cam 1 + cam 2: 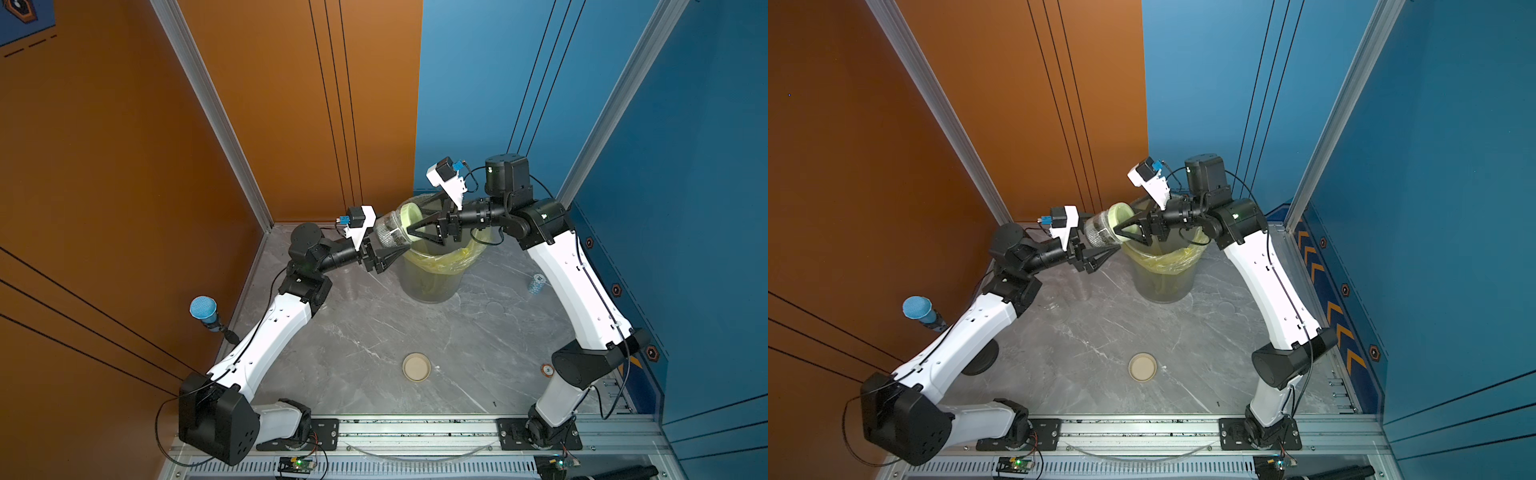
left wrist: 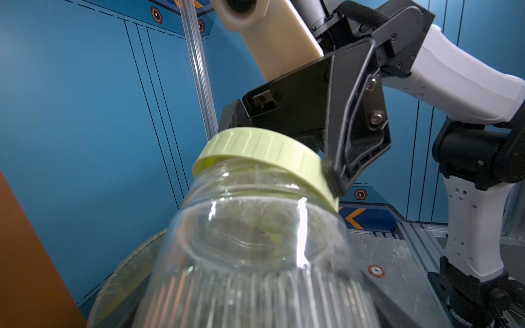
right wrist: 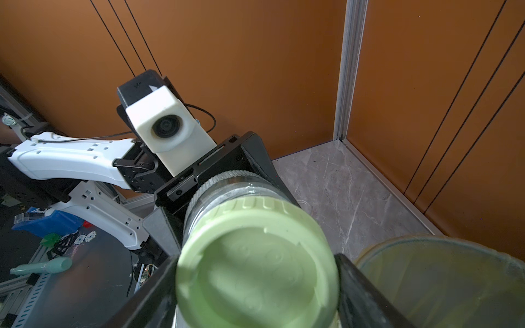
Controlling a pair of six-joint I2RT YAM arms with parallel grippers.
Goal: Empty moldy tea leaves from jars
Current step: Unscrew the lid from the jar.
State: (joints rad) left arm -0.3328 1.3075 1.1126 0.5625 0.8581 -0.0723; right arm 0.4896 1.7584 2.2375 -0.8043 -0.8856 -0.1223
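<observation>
A short clear jar with a pale green lid hangs tilted on its side above the left rim of the bin. My left gripper is shut on the jar's ribbed body; its own fingers show dark on each side of the glass in the left wrist view. My right gripper is shut on the lid, with a black finger on each side of it. Dark tea leaves show dimly inside the jar.
The big grey bin with a yellow bag stands at the back, under the right wrist. A beige lid lies on the marble table near the front. A faint clear jar stands by the left arm.
</observation>
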